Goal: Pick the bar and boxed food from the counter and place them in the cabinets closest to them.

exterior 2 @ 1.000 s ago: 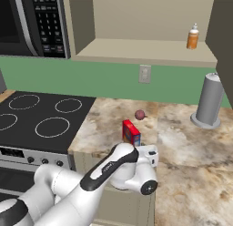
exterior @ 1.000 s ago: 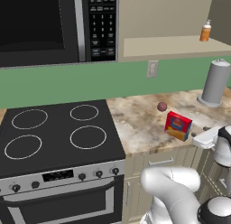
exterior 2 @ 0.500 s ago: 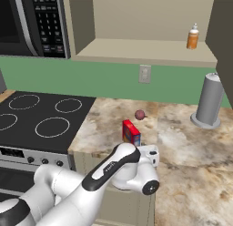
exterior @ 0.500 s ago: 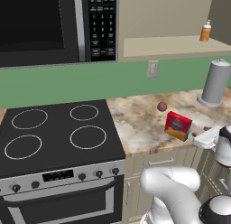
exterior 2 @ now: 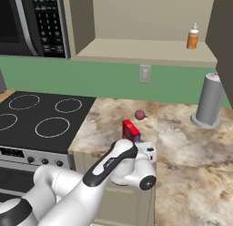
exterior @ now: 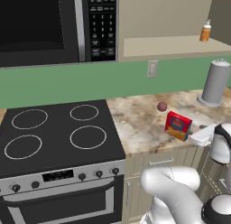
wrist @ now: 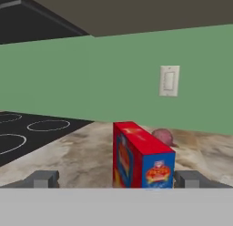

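The boxed food (wrist: 142, 157), a red carton with a blue and yellow label, stands on edge on the marbled counter (wrist: 77, 156), right in front of my gripper (wrist: 117, 179). The gripper is open, with one dark fingertip (wrist: 43, 178) wide on each side of the carton's near end and not touching it. From the base cameras the carton (exterior: 178, 125) (exterior 2: 131, 130) stands near the counter's front edge (exterior 2: 182, 143), just past my hand. An open wall cabinet (exterior 2: 136, 49) hangs above the counter. The bar is out of view.
A small dark-red ball (exterior 2: 139, 114) lies behind the carton. A grey cylinder (exterior 2: 209, 101) stands at the back right. An orange bottle (exterior 2: 193, 37) sits on the cabinet shelf. The black stovetop (exterior: 54, 133) is to the left, the microwave (exterior: 54, 24) above it.
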Controlling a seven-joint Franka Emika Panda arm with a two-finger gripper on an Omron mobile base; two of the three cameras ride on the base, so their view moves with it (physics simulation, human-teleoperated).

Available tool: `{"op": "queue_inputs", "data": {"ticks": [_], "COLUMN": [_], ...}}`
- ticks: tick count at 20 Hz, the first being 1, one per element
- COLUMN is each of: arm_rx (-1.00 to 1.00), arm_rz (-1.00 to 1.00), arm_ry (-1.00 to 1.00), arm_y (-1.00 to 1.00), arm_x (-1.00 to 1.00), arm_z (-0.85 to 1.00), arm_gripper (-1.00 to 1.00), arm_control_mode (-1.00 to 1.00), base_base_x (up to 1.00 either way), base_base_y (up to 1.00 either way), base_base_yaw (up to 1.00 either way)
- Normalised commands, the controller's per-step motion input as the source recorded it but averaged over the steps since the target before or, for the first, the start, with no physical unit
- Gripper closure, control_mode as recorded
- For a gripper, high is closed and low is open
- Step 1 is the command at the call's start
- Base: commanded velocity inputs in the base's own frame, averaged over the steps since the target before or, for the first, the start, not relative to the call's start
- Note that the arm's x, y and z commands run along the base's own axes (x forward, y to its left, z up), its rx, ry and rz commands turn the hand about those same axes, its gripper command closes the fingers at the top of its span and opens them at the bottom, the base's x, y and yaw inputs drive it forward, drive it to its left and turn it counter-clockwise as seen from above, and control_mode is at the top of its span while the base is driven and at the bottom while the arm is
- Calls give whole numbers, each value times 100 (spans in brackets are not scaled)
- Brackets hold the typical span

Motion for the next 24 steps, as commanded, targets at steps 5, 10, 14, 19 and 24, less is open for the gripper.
{"op": "queue_inputs", "data": {"ticks": [5,10,14,19,24], "arm_rx": [0,0,0,0,0], "arm_rz": [-1,0,0,0,0], "arm_ry": [0,0,0,0,0], "arm_y": [12,8,0,-12,-23], "arm_x": [15,10,0,0,1], "arm_z": [0,0,0,0,0], "arm_gripper": [-100,-100,-100,-100,-100], "arm_control_mode": [-100,-100,-100,-100,-100], "base_base_x": [0,0,0,0,0], "base_base_y": [0,0,0,0,0], "base_base_yaw": [0,0,0,0,0]}}
